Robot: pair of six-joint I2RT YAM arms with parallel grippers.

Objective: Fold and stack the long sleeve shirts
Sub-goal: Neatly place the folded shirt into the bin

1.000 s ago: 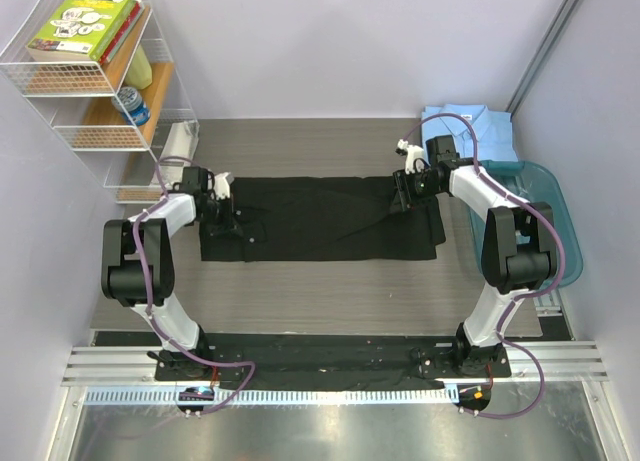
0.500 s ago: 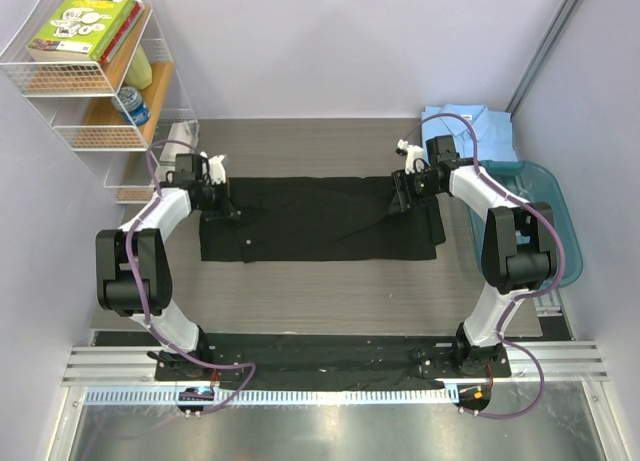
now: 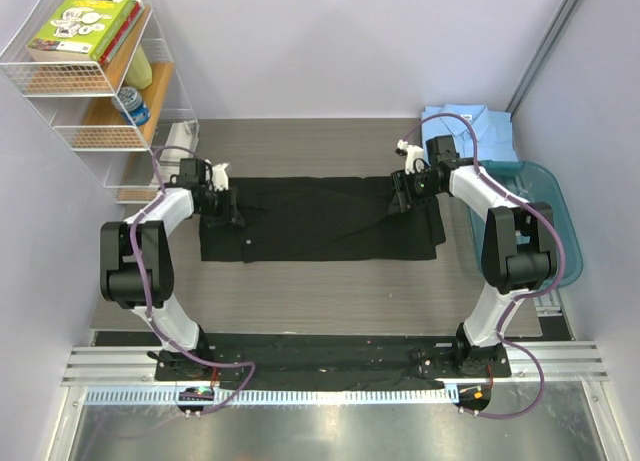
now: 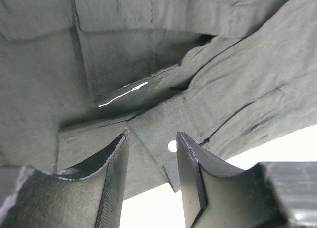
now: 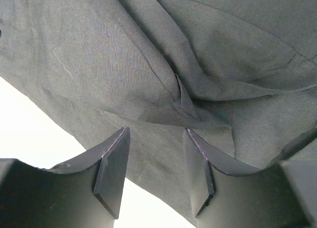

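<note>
From my station I take the teal tub (image 3: 556, 195) at the right edge of the table (image 3: 300, 146) as my reference. The black shirt (image 3: 320, 221) lies spread flat in a long band to the left of the tub, its right end near the tub's left wall and its left end well apart from it. The light blue shirt (image 3: 470, 131) sits folded just behind the tub, touching its far rim. The right gripper (image 3: 400, 196) is down over the end of the black shirt nearest the tub. On my right wrist feed its fingers (image 5: 111, 163) stand parted, with creased black cloth filling the view beyond them and nothing pinched between the pads. The left gripper (image 3: 226, 209) is at the shirt's end farthest from the tub. On the left wrist feed its fingers (image 4: 111, 173) are also apart, and through the gap I see a folded edge of the shirt with a small pale button (image 4: 172, 146) on it. I cannot tell whether the fingertips of either gripper touch the cloth. Far to the left of the tub, past the shirt, stands a white wire shelf (image 3: 80, 91) with books (image 3: 80, 21) on its top tier.
</note>
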